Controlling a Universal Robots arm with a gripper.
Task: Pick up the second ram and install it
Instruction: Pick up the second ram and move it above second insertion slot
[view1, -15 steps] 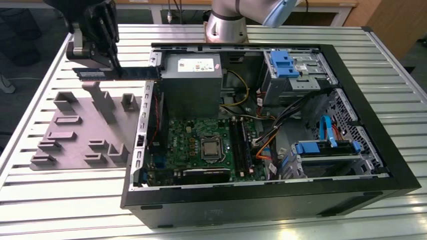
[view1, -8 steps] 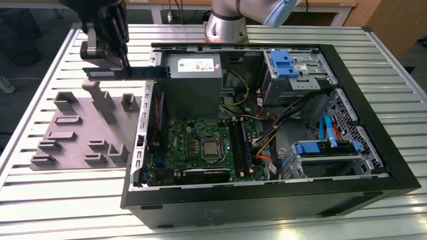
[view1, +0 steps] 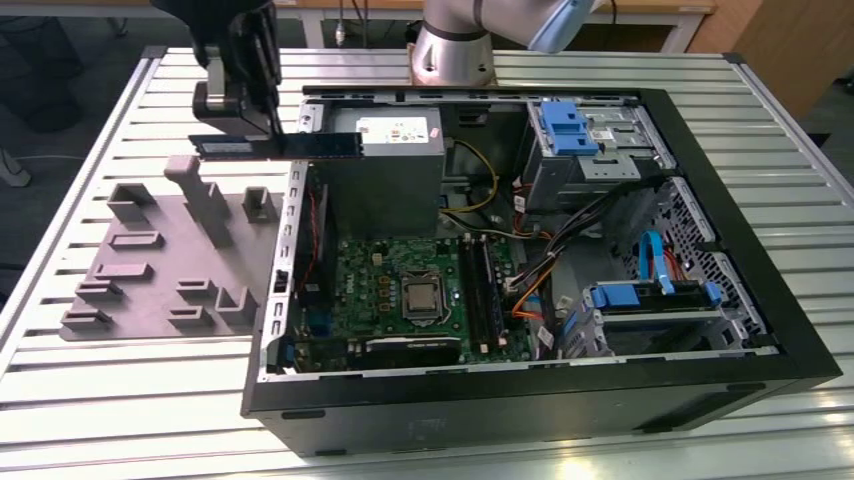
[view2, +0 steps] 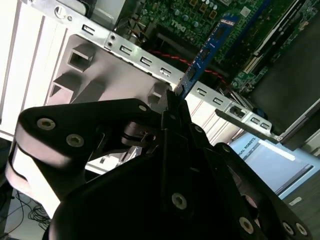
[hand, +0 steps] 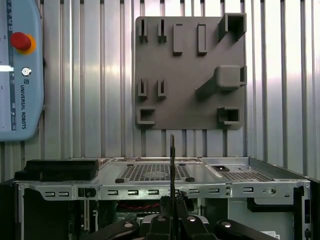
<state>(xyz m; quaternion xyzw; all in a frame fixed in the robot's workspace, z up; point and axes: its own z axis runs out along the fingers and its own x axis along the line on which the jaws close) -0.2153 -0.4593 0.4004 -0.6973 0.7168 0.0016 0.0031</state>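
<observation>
The second ram (view1: 287, 147) hangs in the air, the gripper's (view1: 243, 138) jaws clamped near the middle of its length, above the case wall (view1: 283, 250) between the gray holder (view1: 147, 270) and the motherboard (view1: 387, 290). Were it gripped off-centre, it could tilt and miss its slot.

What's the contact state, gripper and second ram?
Touching. The second wrist view shows the fingers clamped on the second ram; the exterior view shows it held aloft.

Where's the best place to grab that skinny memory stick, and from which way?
Pinch the second ram across its thin flat faces at the upper long edge, from above; the gripper does so, leaving the lower edge free.
</observation>
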